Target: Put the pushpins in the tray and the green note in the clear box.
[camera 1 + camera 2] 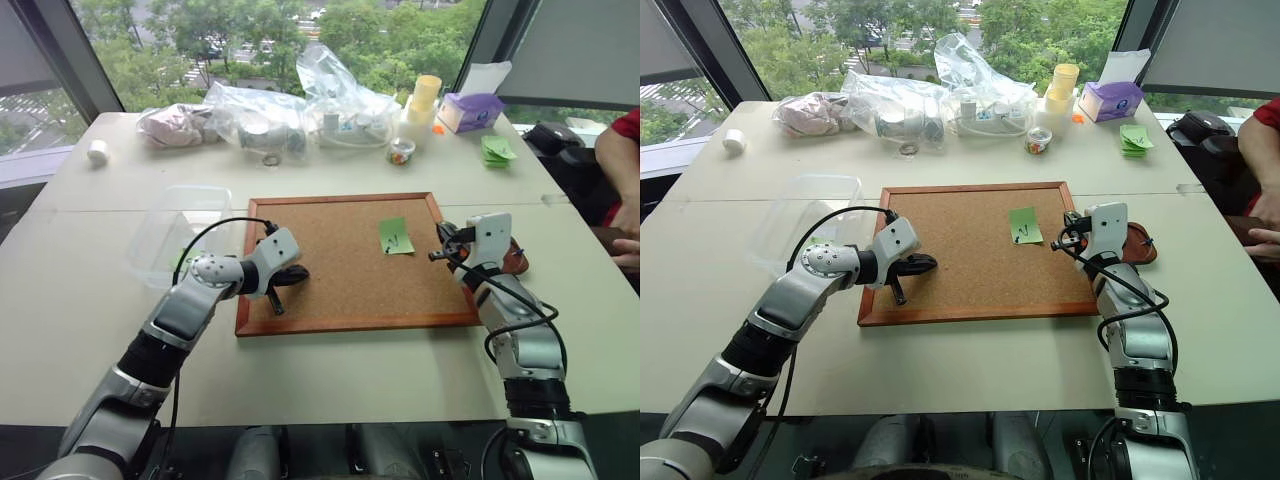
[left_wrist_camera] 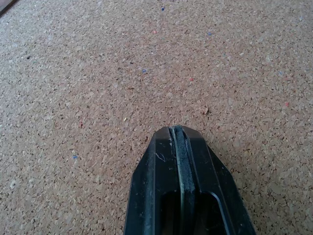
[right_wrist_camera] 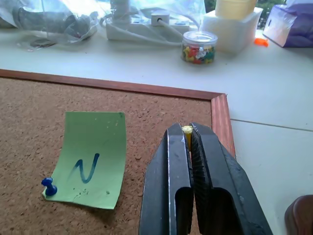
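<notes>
A green note (image 3: 90, 159) marked with a blue N lies on the corkboard (image 1: 340, 255), and a blue pushpin (image 3: 48, 186) stands in one of its near corners. My right gripper (image 3: 188, 131) hovers over the board's right edge just beside the note. It is shut on a yellow pushpin (image 3: 187, 130) whose head shows between the fingertips. The reddish-brown tray (image 1: 514, 260) sits on the table just right of that gripper. My left gripper (image 2: 177, 129) is shut and empty over the board's left part. The clear box (image 1: 180, 225) stands left of the board.
Clear plastic bags (image 1: 300, 105), a small jar of pins (image 3: 198, 47), a purple tissue box (image 1: 472, 110) and a stack of green notes (image 1: 497, 150) line the far side. A person's arm (image 1: 622, 170) is at the right edge. Something green (image 1: 186, 262) shows at the box's near side.
</notes>
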